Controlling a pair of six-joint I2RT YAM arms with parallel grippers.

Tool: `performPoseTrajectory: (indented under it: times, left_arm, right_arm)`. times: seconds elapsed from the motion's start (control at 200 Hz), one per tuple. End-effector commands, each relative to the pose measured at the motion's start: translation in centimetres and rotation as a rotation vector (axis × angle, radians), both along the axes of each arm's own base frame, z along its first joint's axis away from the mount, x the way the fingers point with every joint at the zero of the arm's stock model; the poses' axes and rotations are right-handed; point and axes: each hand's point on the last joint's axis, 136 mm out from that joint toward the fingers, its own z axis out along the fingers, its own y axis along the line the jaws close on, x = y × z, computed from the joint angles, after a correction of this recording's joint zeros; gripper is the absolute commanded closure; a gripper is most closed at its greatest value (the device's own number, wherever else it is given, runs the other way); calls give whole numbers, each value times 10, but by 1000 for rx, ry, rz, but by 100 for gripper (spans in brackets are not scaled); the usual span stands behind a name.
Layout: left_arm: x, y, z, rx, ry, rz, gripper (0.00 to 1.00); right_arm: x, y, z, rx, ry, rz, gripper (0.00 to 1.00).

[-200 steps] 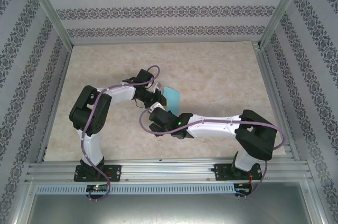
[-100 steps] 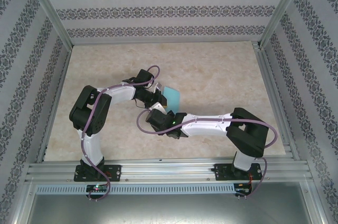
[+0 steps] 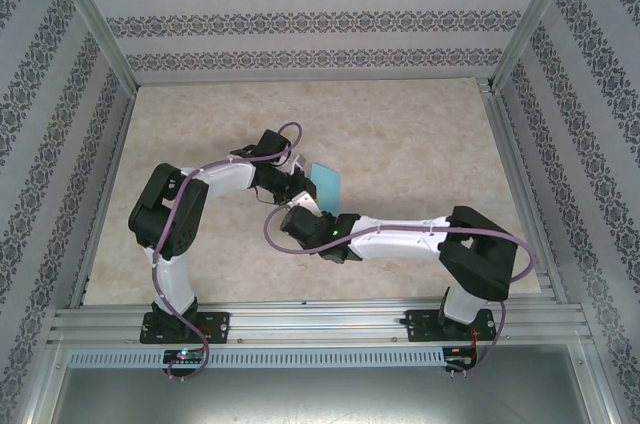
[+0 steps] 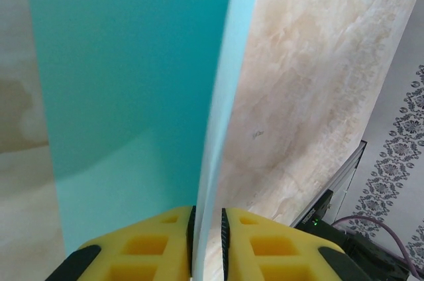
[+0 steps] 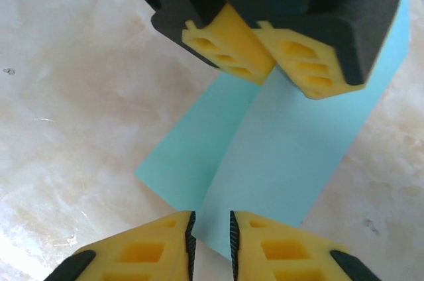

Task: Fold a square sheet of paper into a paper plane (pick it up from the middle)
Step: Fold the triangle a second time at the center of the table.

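paper sheet clamped by neither left end effector nor right end effector (both part open); tear risked if clamped and tugged apart.

Both arms reach inward, wrists meeting at centre. Left gripper and right gripper face each other, jaws nearly closed, neither pinching the paper.

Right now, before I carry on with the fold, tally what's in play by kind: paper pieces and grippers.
Turquoise paper sheet: 1
Grippers: 2 (left gripper, right gripper)
Total: 3
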Motion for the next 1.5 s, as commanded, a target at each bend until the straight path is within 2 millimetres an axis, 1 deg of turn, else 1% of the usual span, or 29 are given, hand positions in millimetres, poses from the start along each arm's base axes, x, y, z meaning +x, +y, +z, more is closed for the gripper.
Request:
performPoseTrajectory:
  times: [0.0,0.055,0.095,0.17,0.22,0.29,0.355,0.41,0.48,0.565,0.669,0.794,0.864,1.009,1.104,1.199,1.344,1.494]
  left_arm:
    - [-3,0,15,11,-35,-13,78]
    - [-3,1,15,16,-39,-12,77]
    - [-3,3,16,22,-40,-6,76]
    - [-4,8,16,52,-50,9,68]
    - [-4,15,15,94,-59,29,61]
    - [-6,28,14,159,-79,57,59]
    - [-10,41,11,225,-87,87,54]
    - [-13,48,11,252,-95,107,53]
    - [-19,52,11,253,-99,123,53]
    - [-29,46,16,227,-110,111,57]
    - [-44,37,17,228,-120,72,65]
    - [-56,28,5,251,-99,48,73]
    - [-60,21,0,261,-98,34,74]
    - [-62,12,-17,323,-89,27,79]
    - [-63,7,-27,333,-81,36,80]
    - [-63,10,-37,379,-80,55,83]
    - [-65,9,-43,387,-74,61,83]
    - [-64,21,-54,463,-77,71,83]
  right_arm:
    - [2,-5,9,50,0,1,86]
    - [3,-8,10,62,6,-3,89]
    - [3,-10,10,72,16,1,90]
    - [2,-8,10,115,45,22,92]
    - [3,-7,10,156,80,33,94]
    - [4,-7,10,203,120,45,96]
    - [5,-7,9,265,164,59,97]
    - [6,-8,9,320,201,66,97]
    - [9,-11,10,384,233,65,98]
    - [12,-13,13,476,284,79,98]
    - [17,-19,16,558,335,80,98]
    - [22,-26,16,634,383,85,98]
    - [26,-30,15,668,419,80,97]
    - [31,-41,11,681,449,61,96]
    - [31,-48,9,657,467,51,96]
    - [30,-54,4,639,480,37,96]
    - [30,-57,0,630,490,32,94]
    - [30,-55,-3,633,496,30,93]
